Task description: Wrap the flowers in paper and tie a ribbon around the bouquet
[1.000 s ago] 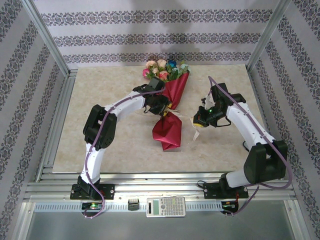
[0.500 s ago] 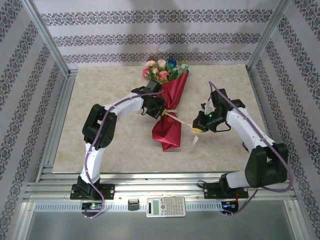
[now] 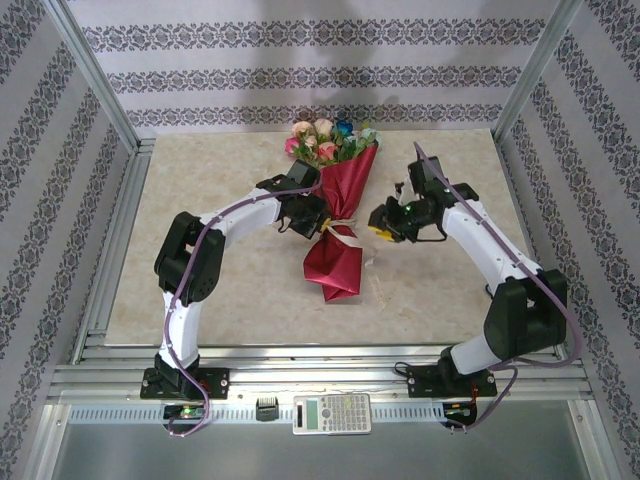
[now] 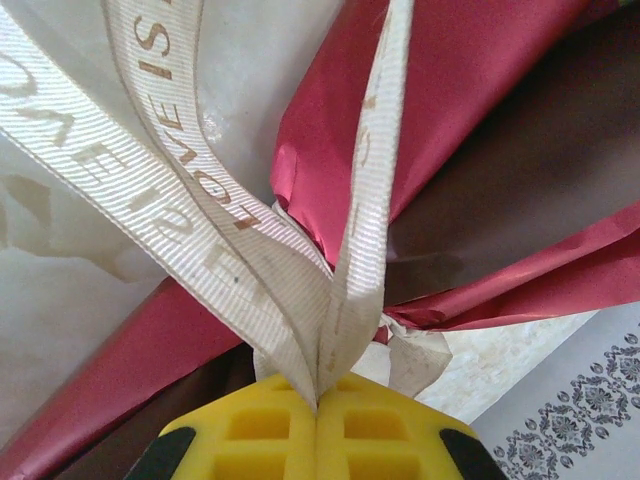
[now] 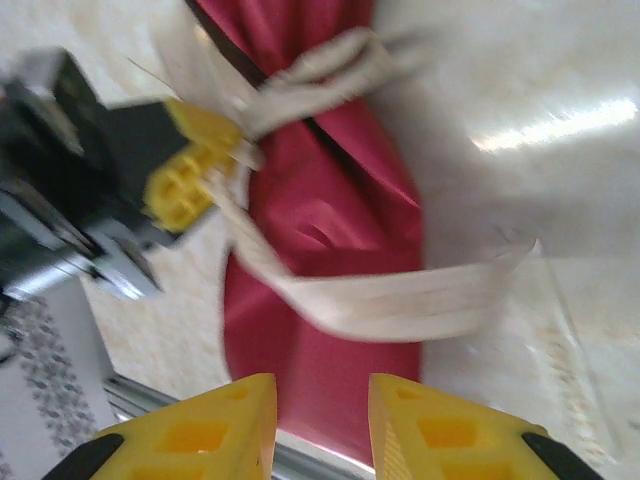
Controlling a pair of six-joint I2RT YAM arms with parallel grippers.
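The bouquet [image 3: 352,180] lies flat mid-table [image 3: 220,290], its long axis running near to far; the flowers [image 3: 325,138] point toward the back wall, and the folded tail of the paper [image 3: 335,265] points toward the arms. The left gripper [image 4: 318,405], at the left of the bouquet's narrow waist, is pressed together, pinching the ribbon [image 4: 200,230]; the right gripper [image 5: 322,400] hovers just right of the waist, fingers parted, holding nothing.

Beige marbled counter [image 3: 250,295], grey calculator [image 3: 331,413] lay on the near metal rail [image 3: 120,412], small black block [image 3: 266,408] just beside it, patterned walls [image 3: 300,60] stood around.
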